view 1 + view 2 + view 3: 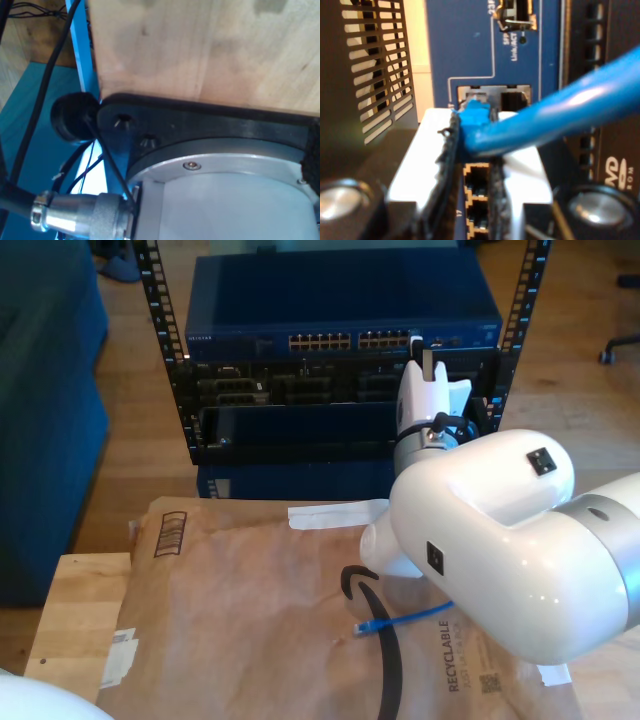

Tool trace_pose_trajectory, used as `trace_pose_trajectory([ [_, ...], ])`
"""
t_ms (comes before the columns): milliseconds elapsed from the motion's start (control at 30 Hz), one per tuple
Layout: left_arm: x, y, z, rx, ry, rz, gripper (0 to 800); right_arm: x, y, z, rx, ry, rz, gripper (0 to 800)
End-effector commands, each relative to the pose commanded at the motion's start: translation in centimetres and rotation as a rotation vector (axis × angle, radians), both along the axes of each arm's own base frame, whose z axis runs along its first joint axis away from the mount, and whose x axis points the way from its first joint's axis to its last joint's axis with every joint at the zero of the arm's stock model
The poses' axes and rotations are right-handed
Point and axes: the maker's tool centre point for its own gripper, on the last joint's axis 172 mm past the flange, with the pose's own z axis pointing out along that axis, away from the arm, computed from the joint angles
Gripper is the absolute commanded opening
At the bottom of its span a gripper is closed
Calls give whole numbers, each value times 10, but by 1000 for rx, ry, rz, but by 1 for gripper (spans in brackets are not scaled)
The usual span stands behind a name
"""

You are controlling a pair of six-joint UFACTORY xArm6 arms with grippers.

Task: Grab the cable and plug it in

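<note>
The cable [555,115] plug is pinched in my second gripper [475,150] jaws before the blue switch [470,45] — alignment with one port is advised; my first gripper's jaws cannot be judged.

"RECYCLABLE" is showing on the crumpled brown paper sheet [455,655] in the exterior view; "Link/ACT" and "23" are reading on the dark blue metal switch panel [470,45].
</note>
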Motion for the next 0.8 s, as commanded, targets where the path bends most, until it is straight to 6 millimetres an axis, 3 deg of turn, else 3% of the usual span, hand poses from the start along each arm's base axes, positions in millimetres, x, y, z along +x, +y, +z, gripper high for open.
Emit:
trace_pose_trajectory([
  [233, 0, 0, 0, 2, 0, 0, 800, 2, 3, 1, -1, -7, 7, 0],
  [267, 0, 0, 0, 0, 0, 0, 800, 2, 2, 2, 1, -7, 5, 36],
  [333, 0, 0, 0, 0, 0, 0, 800, 1, 5, 3, -4, -9, 15, 263],
  [500, 0, 0, 0, 2, 0, 0, 800, -10, 2, 2, -21, 16, 25, 379],
  [800, 0, 0, 0, 0, 0, 0, 800, -56, -10, 7, -51, 80, 37, 503],
])
